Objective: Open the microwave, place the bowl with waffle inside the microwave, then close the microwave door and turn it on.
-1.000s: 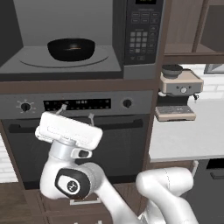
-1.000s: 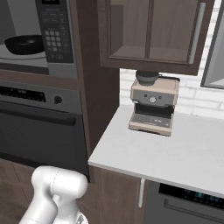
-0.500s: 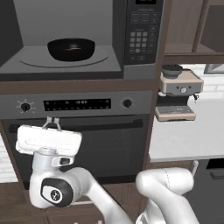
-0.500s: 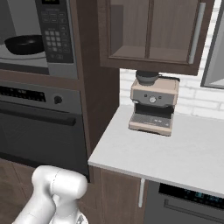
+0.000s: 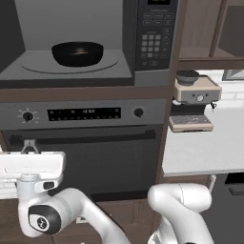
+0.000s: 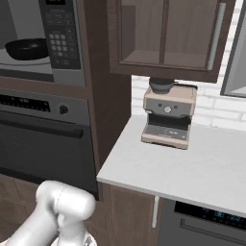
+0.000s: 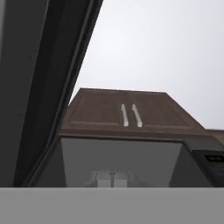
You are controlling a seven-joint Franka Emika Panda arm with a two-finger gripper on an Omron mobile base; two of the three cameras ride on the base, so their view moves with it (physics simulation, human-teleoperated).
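The microwave (image 5: pixel 90 43) stands open, and the bowl with waffle (image 5: pixel 77 53) sits on its turntable — near the middle. The pincer (image 5: pixel 29 145), low at the left before the black oven (image 5: pixel 90 157), looks closed on nothing, though its tips are small here. The microwave door (image 7: pixel 48 87) edges the hand view.

Dark wood cabinets (image 6: pixel 168 33), white counter (image 6: pixel 202 168), brick backsplash (image 6: pixel 218 105).

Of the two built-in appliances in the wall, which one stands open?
The upper one, the microwave: its light interior shows the bowl with waffle. The black oven below is shut.
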